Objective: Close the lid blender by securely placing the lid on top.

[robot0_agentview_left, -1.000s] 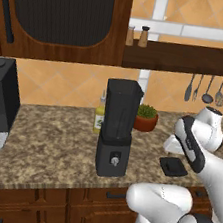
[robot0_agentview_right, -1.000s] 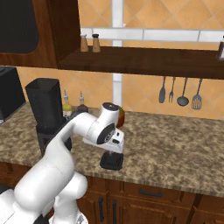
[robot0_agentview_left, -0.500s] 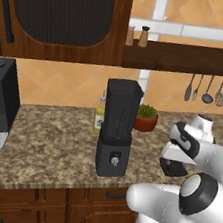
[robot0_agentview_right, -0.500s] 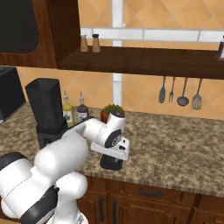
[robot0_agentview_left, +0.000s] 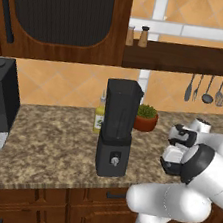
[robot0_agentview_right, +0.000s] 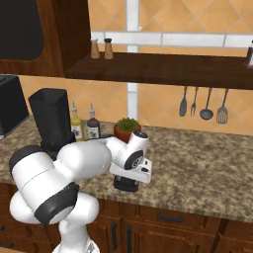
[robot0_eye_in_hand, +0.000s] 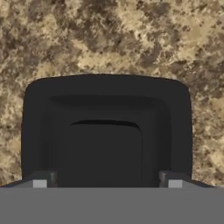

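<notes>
Lid (robot0_eye_in_hand: 107,131) lies flat on the granite counter (robot0_eye_in_hand: 109,39), directly under my gripper (robot0_eye_in_hand: 107,181), squarely between my fingertips (robot0_eye_in_hand: 40,180); whether my jaws grip it yet I cannot tell; blender (robot0_agentview_left: 117,127) stands well off to my left, jar mouth uncovered, nothing visible inside.

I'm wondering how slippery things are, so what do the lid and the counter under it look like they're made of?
The lid looks like matte black plastic or rubber: even dark colour, soft rounded corners, no glints. The counter looks like polished granite, going by its brown and tan speckle, though no sheen shows, so the finish is uncertain.
</notes>
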Motion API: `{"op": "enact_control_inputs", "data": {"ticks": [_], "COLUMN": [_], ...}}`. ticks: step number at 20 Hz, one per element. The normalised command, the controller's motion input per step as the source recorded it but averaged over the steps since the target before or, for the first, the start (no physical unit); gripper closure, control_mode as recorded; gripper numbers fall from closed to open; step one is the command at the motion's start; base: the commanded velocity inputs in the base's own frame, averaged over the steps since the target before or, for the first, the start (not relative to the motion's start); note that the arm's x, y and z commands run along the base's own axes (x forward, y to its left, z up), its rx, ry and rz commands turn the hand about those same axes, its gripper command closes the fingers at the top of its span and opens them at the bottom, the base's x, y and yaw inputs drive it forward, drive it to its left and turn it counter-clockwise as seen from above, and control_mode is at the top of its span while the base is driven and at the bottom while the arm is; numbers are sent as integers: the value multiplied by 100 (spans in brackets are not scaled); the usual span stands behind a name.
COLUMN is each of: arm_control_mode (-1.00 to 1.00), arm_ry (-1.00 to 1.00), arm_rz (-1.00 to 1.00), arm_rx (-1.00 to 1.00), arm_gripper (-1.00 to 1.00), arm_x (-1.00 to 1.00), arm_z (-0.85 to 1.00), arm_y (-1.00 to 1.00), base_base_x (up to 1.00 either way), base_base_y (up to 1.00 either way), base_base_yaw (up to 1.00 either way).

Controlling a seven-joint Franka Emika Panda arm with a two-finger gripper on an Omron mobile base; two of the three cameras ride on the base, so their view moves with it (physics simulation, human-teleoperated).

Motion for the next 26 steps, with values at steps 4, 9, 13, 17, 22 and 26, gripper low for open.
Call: {"op": "enact_control_inputs", "data": {"ticks": [4,9,13,17,22,26], "arm_control_mode": [-100,-100,-100,-100,-100,-100], "arm_ry": [0,0,0,0,0,-8], "arm_rz": [0,0,0,0,0,6], "arm_rx": [0,0,0,0,1,5], "arm_gripper": [-100,-100,-100,100,100,100], "arm_x": [13,5,0,-1,-13,-14], "arm_z": [-30,-32,-58,-70,-35,-3], "arm_y": [18,32,77,62,11,-8], "base_base_x": [0,0,0,0,0,0], "base_base_y": [0,0,0,0,0,0], "base_base_yaw": [0,0,0,0,0,0]}}
